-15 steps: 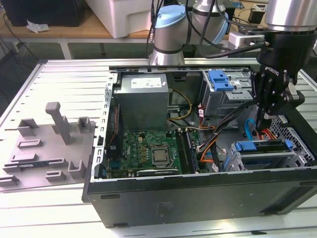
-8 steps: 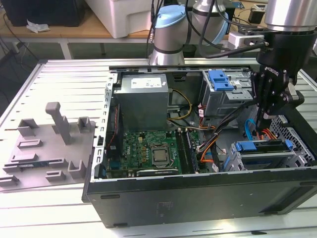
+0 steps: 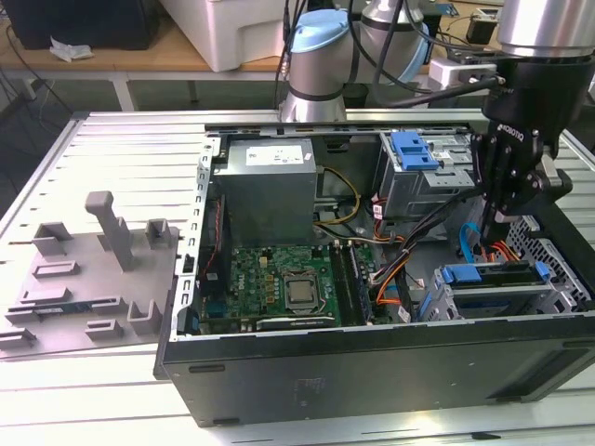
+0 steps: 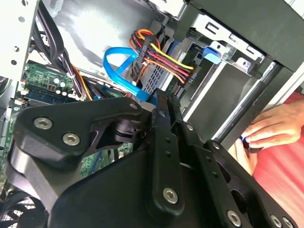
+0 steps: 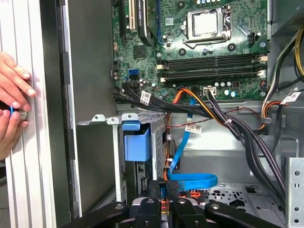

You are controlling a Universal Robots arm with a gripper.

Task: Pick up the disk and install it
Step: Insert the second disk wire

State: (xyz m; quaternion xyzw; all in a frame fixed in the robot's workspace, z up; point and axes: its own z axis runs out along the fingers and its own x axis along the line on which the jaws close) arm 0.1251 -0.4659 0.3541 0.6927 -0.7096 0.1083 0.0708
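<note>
You're looking at a silver-tubed arm [image 3: 544,28] with pale blue joint caps, standing behind the open computer case [image 3: 372,362] and trailing black cables. Its gripper [image 3: 499,221] above the case is matte black, with jointed linkage bars studded with silver screws.

The robot arm [image 3: 544,56] reached down from above at the exterior view's right, its silver wrist section upright and the black gripper [image 3: 499,221] pointing straight down. The gripper's fingers sat drawn close together at their tips with something thin between them. In the second wrist view the gripper [image 4: 164,102] showed as black linkage plates with bolts, its narrow fingers [image 4: 161,142] close side by side. In the first wrist view the black base of the gripper [image 5: 164,209] was visible. A person's hand [image 5: 12,102] appeared in the first wrist view with fingers curled; the same hand [image 4: 266,130] showed in the second wrist view.
</note>
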